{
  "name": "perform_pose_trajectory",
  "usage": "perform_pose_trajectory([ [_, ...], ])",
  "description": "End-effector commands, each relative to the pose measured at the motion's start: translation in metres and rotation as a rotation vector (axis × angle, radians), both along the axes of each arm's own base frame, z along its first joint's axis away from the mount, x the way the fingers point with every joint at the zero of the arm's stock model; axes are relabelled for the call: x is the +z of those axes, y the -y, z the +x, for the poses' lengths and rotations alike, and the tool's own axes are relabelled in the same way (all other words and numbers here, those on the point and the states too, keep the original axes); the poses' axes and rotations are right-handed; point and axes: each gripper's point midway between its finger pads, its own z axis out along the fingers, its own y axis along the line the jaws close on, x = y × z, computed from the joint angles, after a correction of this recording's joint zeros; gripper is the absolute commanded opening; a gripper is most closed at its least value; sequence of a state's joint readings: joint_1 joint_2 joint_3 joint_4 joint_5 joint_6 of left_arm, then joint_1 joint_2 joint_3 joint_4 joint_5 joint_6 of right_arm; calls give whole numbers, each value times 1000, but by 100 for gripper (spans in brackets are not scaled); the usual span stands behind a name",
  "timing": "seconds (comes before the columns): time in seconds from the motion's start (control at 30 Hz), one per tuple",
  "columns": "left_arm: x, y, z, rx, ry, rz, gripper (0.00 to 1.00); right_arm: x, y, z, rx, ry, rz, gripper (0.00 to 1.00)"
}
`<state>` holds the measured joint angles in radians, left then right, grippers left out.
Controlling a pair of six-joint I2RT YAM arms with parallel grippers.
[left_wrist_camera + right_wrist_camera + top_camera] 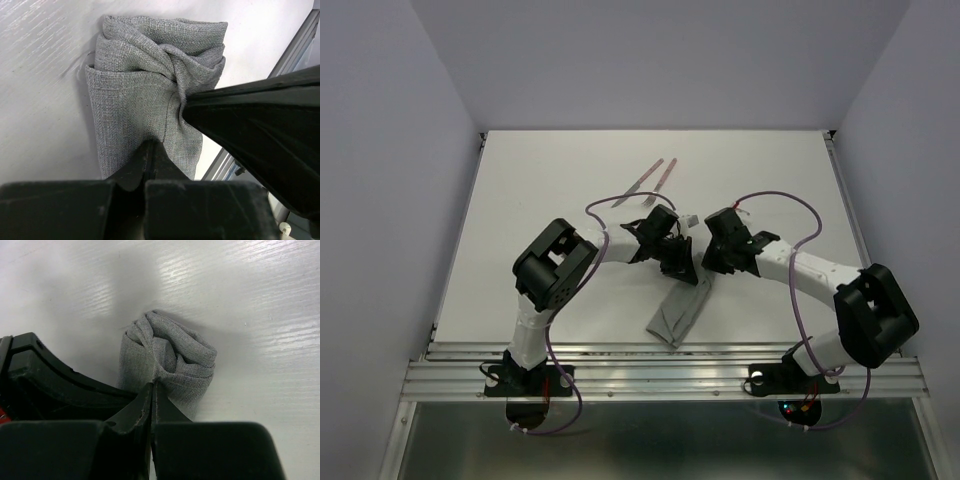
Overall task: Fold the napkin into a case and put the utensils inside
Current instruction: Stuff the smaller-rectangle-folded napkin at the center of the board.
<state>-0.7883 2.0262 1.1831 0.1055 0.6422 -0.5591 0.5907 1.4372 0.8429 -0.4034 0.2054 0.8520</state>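
Top external: napkin (680, 308) is a narrow folded strip at mid-table (540, 200); utensils (655, 177) lie at 12 o'clock of it, well apart, not yet inserted.
Left wrist: left gripper (149, 150) fingers pinched together on the cloth.
Right wrist: right gripper (153, 387) clamped on the bunched end.
Progress: folding looks partly done; loading remains.

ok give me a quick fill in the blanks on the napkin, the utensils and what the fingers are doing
1. The napkin is ___ in colour.
2. The fingers of the left gripper and of the right gripper are shut on the same thing, the ___.
3. The utensils lie (inside/outside) ___ the napkin.
Missing words: grey; napkin; outside.
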Motion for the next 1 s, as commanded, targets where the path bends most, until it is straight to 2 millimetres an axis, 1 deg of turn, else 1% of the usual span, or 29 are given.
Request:
perform_pose_trajectory([
  [0.0, -4, 1, -1, -13, 18, 35, 0, -7, -7, 7, 8, 3, -1, 1],
  [0.07, 0, 2, 1, -15, 26, 27, 0, -20, -4, 3, 2, -25, -22, 1],
  [0.13, 2, 3, 1, -20, 28, 25, 0, -29, -2, 0, -4, -41, -28, 1],
  [0.23, 2, 3, 1, -23, 30, 26, 0, -37, 4, -2, -26, -51, -55, 1],
  [0.3, 0, 2, 0, -25, 26, 30, 0, -41, 10, -3, -40, -50, -76, 1],
  [0.43, 1, 1, -1, -29, 33, 31, 0, -42, 11, -4, -39, -52, -80, 1],
  [0.53, 9, 1, 1, -26, 48, 27, 0, -43, 12, -4, -42, -54, -84, 1],
  [0.6, 18, 1, 2, -24, 61, 22, 0, -45, 13, -5, -46, -63, -91, 3],
  [0.67, 29, 1, 4, -19, 84, 12, 0, -45, 13, -4, -49, -62, -95, 7],
  [0.73, 38, 2, 7, -20, 105, 0, 0, -44, 13, -4, -56, -60, -93, 8],
  [0.77, 43, 0, 4, -19, 102, 6, 0, -44, 15, -4, -61, -58, -96, 9],
  [0.87, 53, -1, 5, -17, 120, 0, 0, -42, 17, -2, -81, -50, -108, 9],
  [0.97, 59, -4, 9, -5, 133, 11, 0, -44, 21, 2, -119, -57, -114, 9],
])
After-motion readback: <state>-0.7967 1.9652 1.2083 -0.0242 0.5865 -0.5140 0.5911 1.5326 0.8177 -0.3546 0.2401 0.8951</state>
